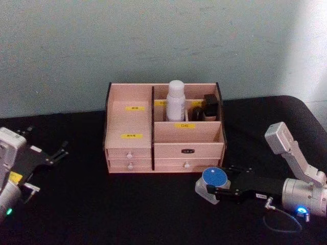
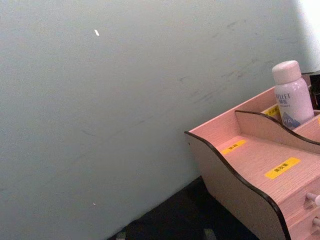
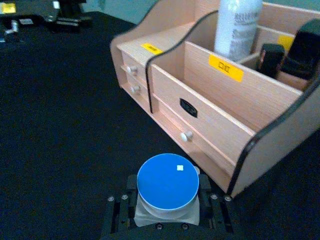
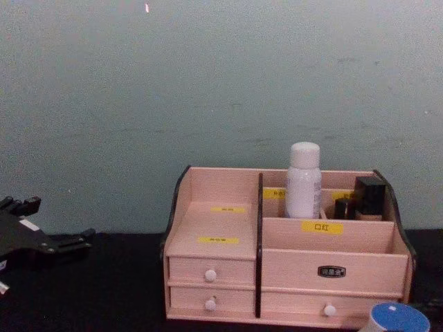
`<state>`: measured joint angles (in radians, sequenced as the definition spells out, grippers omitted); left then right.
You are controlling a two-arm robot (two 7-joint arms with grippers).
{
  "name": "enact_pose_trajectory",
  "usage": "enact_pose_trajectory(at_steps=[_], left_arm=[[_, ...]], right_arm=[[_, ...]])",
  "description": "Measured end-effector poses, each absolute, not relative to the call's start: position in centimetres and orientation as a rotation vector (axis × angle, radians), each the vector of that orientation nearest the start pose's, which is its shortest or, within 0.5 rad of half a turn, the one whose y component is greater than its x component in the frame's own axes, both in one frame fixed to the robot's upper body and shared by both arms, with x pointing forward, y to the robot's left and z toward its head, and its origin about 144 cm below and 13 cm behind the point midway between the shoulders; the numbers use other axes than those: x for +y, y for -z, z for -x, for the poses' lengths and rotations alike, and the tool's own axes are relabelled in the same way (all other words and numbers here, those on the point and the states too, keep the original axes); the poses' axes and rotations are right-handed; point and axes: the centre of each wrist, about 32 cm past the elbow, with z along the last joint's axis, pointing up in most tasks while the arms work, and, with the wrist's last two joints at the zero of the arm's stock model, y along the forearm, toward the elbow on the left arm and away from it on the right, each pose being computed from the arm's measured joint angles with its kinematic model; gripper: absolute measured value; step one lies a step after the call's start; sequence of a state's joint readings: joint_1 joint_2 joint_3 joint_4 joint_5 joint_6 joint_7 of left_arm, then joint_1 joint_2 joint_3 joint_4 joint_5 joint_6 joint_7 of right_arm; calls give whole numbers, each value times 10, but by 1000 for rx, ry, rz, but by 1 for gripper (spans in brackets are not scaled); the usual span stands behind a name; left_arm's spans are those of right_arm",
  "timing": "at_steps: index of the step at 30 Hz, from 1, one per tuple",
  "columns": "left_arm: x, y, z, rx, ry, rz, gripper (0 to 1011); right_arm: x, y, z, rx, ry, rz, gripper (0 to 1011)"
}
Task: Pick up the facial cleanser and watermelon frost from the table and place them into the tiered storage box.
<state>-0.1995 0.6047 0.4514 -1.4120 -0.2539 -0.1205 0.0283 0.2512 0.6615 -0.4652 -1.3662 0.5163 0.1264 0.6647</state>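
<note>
I see my right gripper (image 1: 212,191) clamped around the watermelon frost (image 1: 214,177), just in front of the tiered storage box (image 1: 127,122); the facial cleanser (image 1: 175,99) stands upright in 1 rear compartment; left gripper (image 1: 57,153) parked far left

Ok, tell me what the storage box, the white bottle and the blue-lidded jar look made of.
Tiered storage box: pale matt wood or fibreboard, judging by faint grain and dark cut edges. Facial cleanser: smooth white plastic, slight sheen. Watermelon frost: flat blue lid, probably plastic; clear body, glass or clear plastic, cannot tell which.
</note>
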Motion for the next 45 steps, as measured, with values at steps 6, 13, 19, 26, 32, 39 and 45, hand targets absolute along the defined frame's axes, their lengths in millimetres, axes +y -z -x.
enact_pose_trajectory(at_steps=[6, 13, 19, 26, 32, 39, 45], left_arm=[[310, -1140, -489, -285, -1248, -305, 1001], [310, -1140, -489, -285, -1248, -304, 1001], [310, -1140, -489, -285, -1248, -304, 1001], [310, -1140, -489, -285, -1248, -304, 1001], [310, -1140, -489, -285, -1248, -304, 1001], [310, -1140, -489, -285, -1248, -304, 1001], [310, -1140, -489, -285, -1248, -304, 1001]], right_arm=[[-332, -1152, -503, 160, 624, 332, 728], [-321, -1162, -509, 142, 567, 298, 728], [-308, -1172, -516, 115, 523, 265, 728], [-293, -1183, -527, 91, 490, 233, 728], [-276, -1194, -542, 87, 466, 210, 728], [-258, -1203, -561, 99, 455, 194, 728], [-243, -1210, -578, 104, 471, 182, 728]])
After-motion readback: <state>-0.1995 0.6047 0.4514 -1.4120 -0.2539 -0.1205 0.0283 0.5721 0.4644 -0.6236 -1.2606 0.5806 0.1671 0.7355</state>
